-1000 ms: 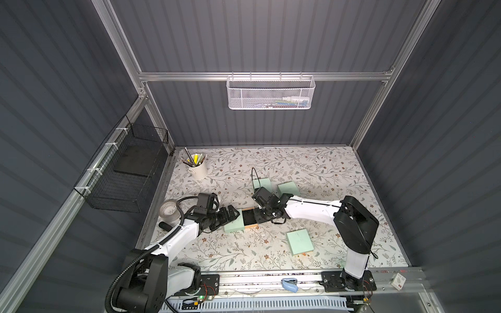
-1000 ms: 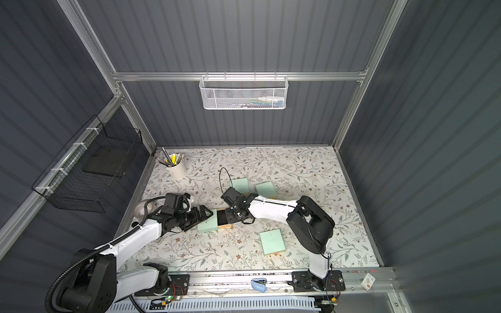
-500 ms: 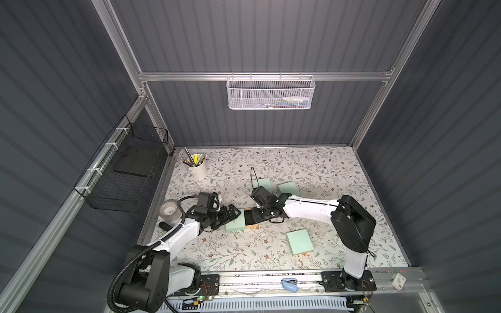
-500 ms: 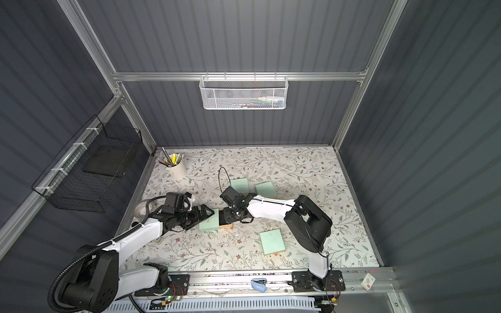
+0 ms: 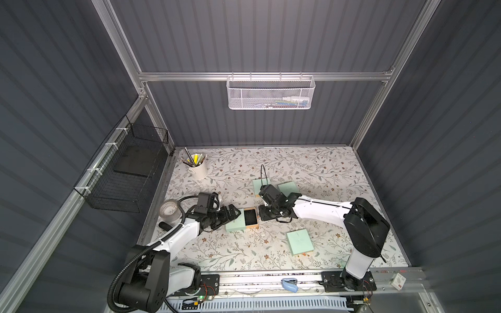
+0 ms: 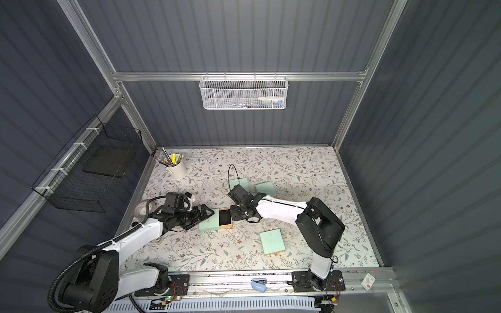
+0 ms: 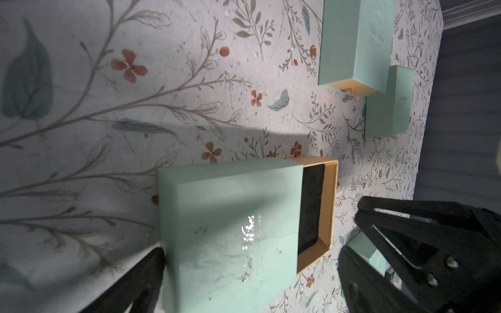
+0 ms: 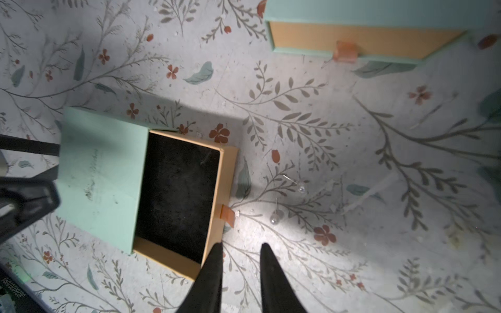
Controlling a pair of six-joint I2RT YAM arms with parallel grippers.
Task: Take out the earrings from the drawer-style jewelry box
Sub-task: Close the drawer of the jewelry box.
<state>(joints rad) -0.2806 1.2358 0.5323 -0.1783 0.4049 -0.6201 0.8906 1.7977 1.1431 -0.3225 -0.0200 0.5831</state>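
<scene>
The jewelry box [image 5: 235,224] is a mint sleeve with a tan drawer [image 8: 227,173] slid partly out. The drawer's black lining [image 8: 176,189] looks bare. Two tiny clear earrings [image 8: 275,217] [image 8: 301,189] lie on the cloth just past the drawer's orange pull tab [image 8: 227,215]. My left gripper [image 7: 252,271] [image 5: 233,215] is open wide and straddles the sleeve's closed end; one finger [image 7: 146,281] touches its side. My right gripper [image 8: 240,249] [image 5: 261,215] is by the drawer's front corner, jaws slightly apart with nothing between them.
Three closed mint boxes [image 5: 260,185] [image 5: 288,188] [image 5: 300,242] lie around the right arm. A white pen cup [image 5: 198,169] stands at the back left, and a tape roll [image 5: 170,212] lies by the left arm. Wire baskets hang on the back [image 5: 269,93] and left [image 5: 127,173] walls.
The right gripper's jaws have parted a little beside the drawer. The right arm has drawn back to the right, off the drawer; the left arm and the box have barely moved.
</scene>
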